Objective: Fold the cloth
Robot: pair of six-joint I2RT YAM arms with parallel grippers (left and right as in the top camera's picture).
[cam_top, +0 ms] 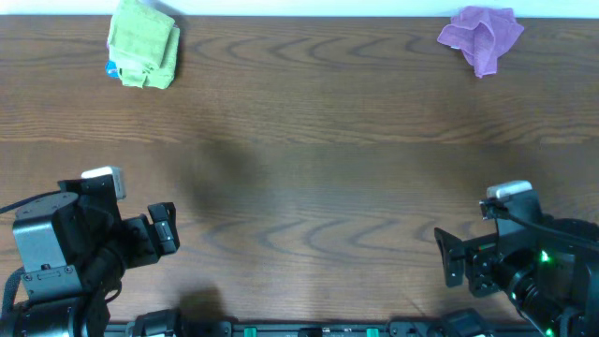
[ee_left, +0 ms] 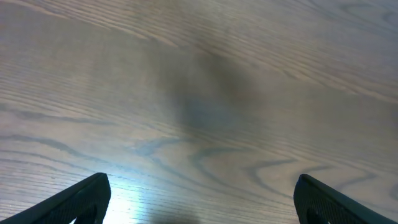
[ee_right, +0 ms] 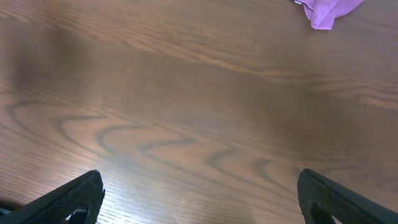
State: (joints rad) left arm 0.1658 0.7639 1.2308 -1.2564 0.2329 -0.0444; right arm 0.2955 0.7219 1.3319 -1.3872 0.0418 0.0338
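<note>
A crumpled purple cloth [cam_top: 482,36] lies at the far right of the wooden table; its lower edge also shows at the top of the right wrist view [ee_right: 328,10]. A folded green cloth [cam_top: 143,43] lies at the far left, on top of something blue. My left gripper [cam_top: 165,227] is open and empty near the front left, over bare wood in its wrist view [ee_left: 200,198]. My right gripper [cam_top: 451,257] is open and empty near the front right, over bare wood in its wrist view [ee_right: 200,196]. Both grippers are far from the cloths.
The wooden table [cam_top: 318,159] runs from the white back edge to the arm bases at the front. Nothing else stands on it between the grippers and the two cloths.
</note>
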